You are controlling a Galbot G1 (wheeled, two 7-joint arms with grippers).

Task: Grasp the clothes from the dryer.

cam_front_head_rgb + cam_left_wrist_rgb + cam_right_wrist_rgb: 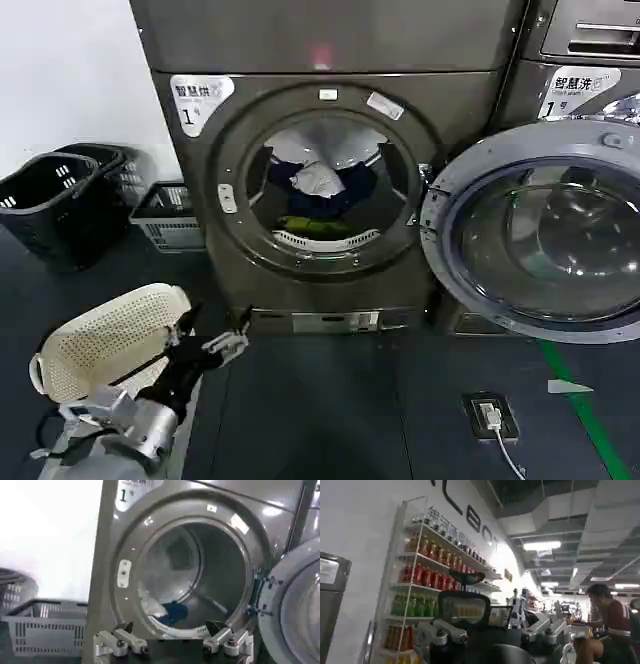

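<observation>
While the left arm extends low in the head view, the left end effector (213,338) sits well above the dark floor (330,420), short of the dryer, with its two fingers (120,641) spread apart and nothing between them. Beside the arm lies a cream perforated basket (105,340). Ahead stands the dryer (330,180), a dark grey-bronze front-loader bearing a white label marked 1 (197,100); its round port is open and its door (545,230) is swung out toward the robot's right. Inside the drum rest the clothes (318,195): a white piece on top, dark navy fabric around it, and a yellow-green piece at the front lip. Farther left, black baskets (55,200) and a grey crate (168,215) stand against the wall. The right end effector (492,632) points toward a drinks shelf (430,575), fingers apart and empty.
</observation>
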